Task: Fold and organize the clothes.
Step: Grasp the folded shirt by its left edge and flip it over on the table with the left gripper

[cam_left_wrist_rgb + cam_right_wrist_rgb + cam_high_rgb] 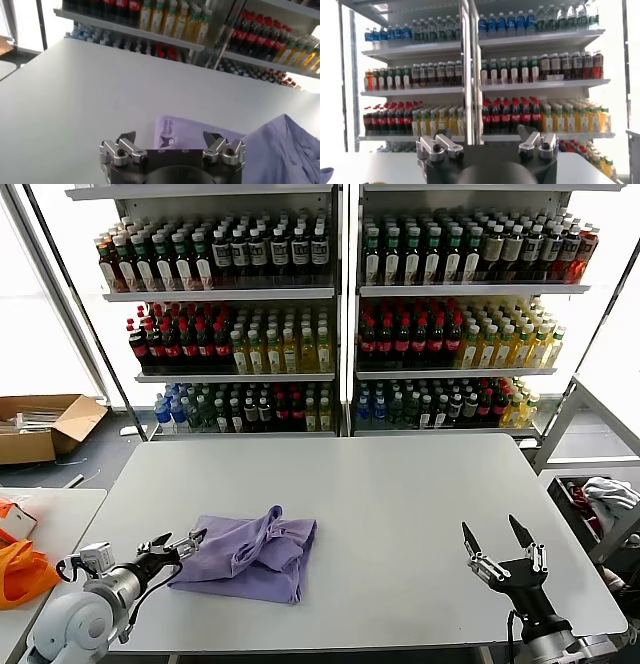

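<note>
The clothes are a lavender T-shirt (252,555) lying bunched and partly folded on the white table (400,504), left of centre near the front edge. In the left wrist view the shirt (280,145) shows a flat corner with a dark purple print (169,136). My left gripper (178,545) hovers open at the shirt's left edge, nothing between its fingers (126,137). My right gripper (497,534) stands open over the table's front right, fingers pointing forward and far from the shirt. In its own wrist view the right gripper (487,134) faces the shelves.
Shelves of drink bottles (340,314) stand behind the table. Bright orange fabric (20,572) lies on a side table at the left. A cardboard box (40,427) sits on the floor at far left. A bin of white-grey clothes (600,504) stands at the right.
</note>
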